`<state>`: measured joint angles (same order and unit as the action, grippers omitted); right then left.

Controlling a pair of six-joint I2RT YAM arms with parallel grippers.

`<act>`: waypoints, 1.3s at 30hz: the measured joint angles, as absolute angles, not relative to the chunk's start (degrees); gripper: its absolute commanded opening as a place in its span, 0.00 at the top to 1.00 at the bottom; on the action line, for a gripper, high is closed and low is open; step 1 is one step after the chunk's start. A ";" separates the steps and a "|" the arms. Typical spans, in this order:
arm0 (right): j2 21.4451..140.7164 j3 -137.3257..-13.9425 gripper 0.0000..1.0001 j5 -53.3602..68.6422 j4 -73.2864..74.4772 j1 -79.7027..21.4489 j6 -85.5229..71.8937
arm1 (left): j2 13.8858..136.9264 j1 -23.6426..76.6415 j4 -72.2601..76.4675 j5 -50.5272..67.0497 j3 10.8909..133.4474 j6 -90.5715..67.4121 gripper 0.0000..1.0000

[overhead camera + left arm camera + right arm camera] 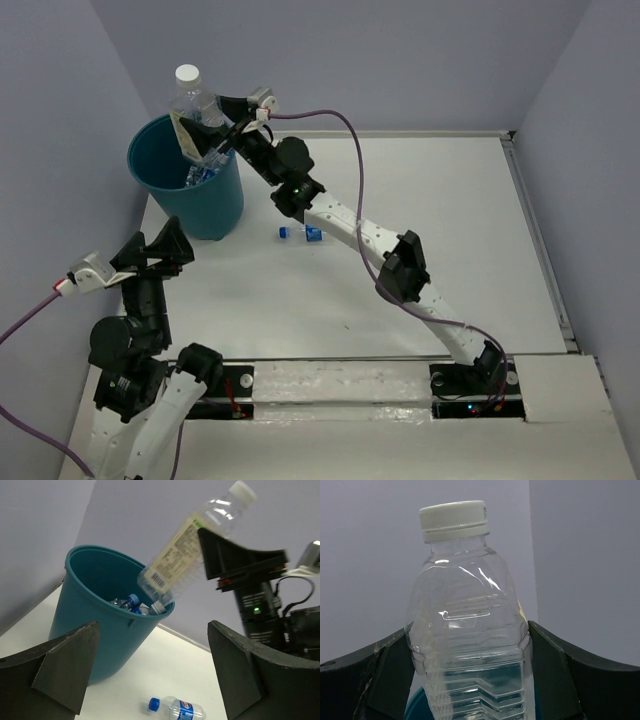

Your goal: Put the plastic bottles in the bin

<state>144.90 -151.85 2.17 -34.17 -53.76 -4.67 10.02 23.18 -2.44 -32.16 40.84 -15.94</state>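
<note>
The large bottle [470,645], clear with a white cap and a cream label down one side, hung above the bin [215,205], cap up and base down. In the left wrist view it leaned, its base over the bin's mouth just inside the far rim and its cap well above the rim. The right tool [222,138] was clamped on it, one dark finger pressed to each side of the body below the shoulder. Under it, several small bottles [131,602] lay heaped high up in the teal bin, at least one with a blue cap. The bin stood at the far left corner of the white tabletop [440,200], close to the lilac walls [420,60]. One more small bottle [300,233], with a blue cap and a blue label, lay on its side on the tabletop just right of the bin, beneath the outstretched right arm. Nearer, at the left edge, the left tool [170,245] hovered above the tabletop near the bin with its fingers spread wide apart and nothing between them, facing the bin's wall.
</note>
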 measured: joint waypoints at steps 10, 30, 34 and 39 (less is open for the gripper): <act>149.69 -153.69 0.45 -2.00 -39.46 -53.74 -11.68 | 9.13 23.03 -2.37 -31.51 40.84 -16.32 0.01; 142.98 -149.29 0.00 2.20 -21.78 -53.78 -9.91 | 9.80 22.00 -1.91 -30.20 40.84 -16.47 0.01; 138.26 -149.05 0.00 3.46 -17.85 -53.78 -8.60 | 10.39 22.00 -1.89 -30.20 40.84 -16.47 0.01; 131.35 -145.62 0.19 3.27 -16.64 -53.78 -6.20 | 11.03 21.32 -1.91 -30.26 40.84 -16.45 0.01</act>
